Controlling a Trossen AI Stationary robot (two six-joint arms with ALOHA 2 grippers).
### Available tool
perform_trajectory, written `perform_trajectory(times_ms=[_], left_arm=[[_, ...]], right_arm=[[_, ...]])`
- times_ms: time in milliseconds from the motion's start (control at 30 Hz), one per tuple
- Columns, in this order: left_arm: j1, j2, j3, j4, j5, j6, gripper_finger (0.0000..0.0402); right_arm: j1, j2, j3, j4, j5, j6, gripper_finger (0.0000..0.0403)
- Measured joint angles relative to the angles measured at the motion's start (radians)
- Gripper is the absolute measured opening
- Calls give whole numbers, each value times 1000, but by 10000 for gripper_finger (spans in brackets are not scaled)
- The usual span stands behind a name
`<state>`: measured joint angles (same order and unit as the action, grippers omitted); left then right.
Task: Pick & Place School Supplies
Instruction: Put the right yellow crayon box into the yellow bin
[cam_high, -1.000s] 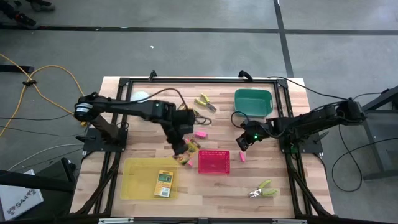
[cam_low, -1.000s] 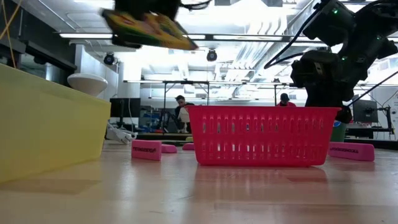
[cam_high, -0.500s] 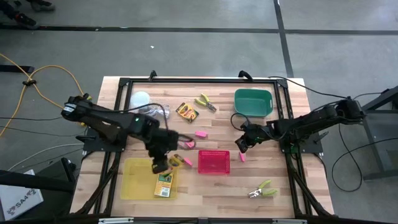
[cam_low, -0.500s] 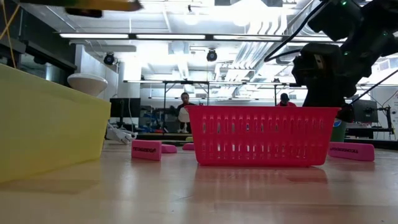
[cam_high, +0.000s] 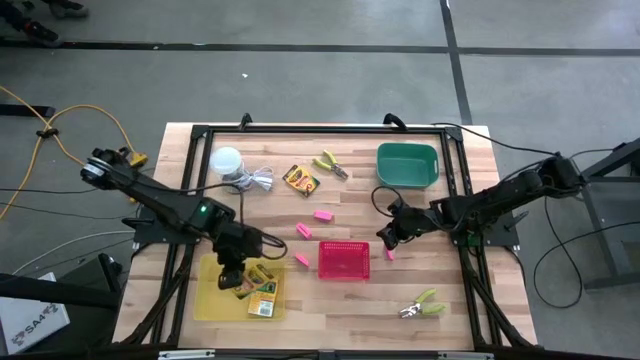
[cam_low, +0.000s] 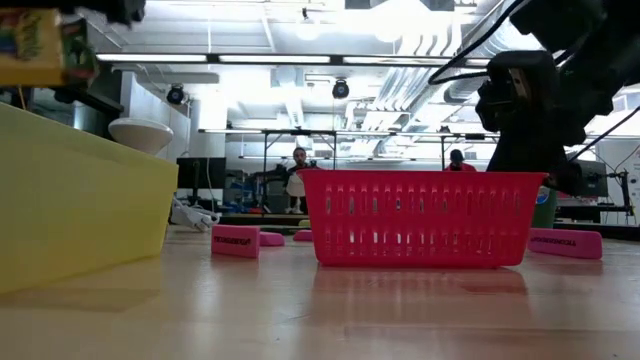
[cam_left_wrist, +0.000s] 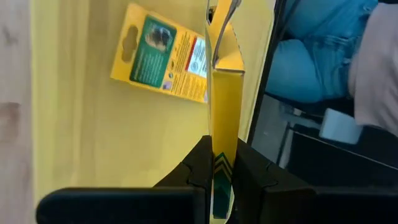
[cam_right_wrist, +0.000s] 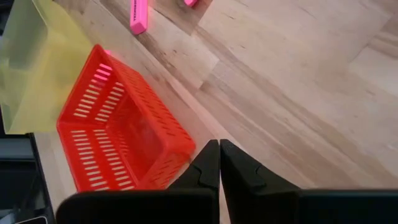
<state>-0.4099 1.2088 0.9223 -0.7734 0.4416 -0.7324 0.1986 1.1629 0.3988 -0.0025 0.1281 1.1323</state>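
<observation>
The held crayon box (cam_left_wrist: 225, 99), pinched edge-on in the closed left gripper (cam_high: 236, 272), now hangs over the yellow tray (cam_high: 205, 300); a second ago it was beside the pink basket (cam_high: 343, 260), so the carry has run away from the basket and all that seems left for this item is the release. The yellow tray, just beside the basket, already holds one crayon box (cam_high: 264, 300) lying flat with its green-and-red printed face up, and in the left wrist view the held one hangs above the tray floor next to it. A third crayon box (cam_high: 300, 180) lies on the table farther from the basket, near one pair of green-handled pliers (cam_high: 330, 164). The basket itself looks empty in the right wrist view. Pink erasers sit around it: one (cam_high: 301, 260) just beside its tray-side edge, two more (cam_high: 305, 231) a little farther off, and one (cam_high: 390, 253) on its opposite side. The right gripper (cam_high: 385, 233) is closed on nothing and hovers near that last eraser, having drifted only slightly over the past second. The green tray (cam_high: 407, 165) lies well beyond the basket and appears empty. The second pliers (cam_high: 420, 303) rest near the basket's front corner, untouched.
</observation>
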Motion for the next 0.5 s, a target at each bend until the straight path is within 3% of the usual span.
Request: perform_trajectory(times_ms=[267, 500], left_arm=[[-8, -41, -183, 222, 130, -28, 31], [-28, -41, -333, 421, 173, -86, 31]], right_arm=[[32, 0, 0, 13, 35, 26, 2], [33, 0, 0, 25, 53, 27, 2]])
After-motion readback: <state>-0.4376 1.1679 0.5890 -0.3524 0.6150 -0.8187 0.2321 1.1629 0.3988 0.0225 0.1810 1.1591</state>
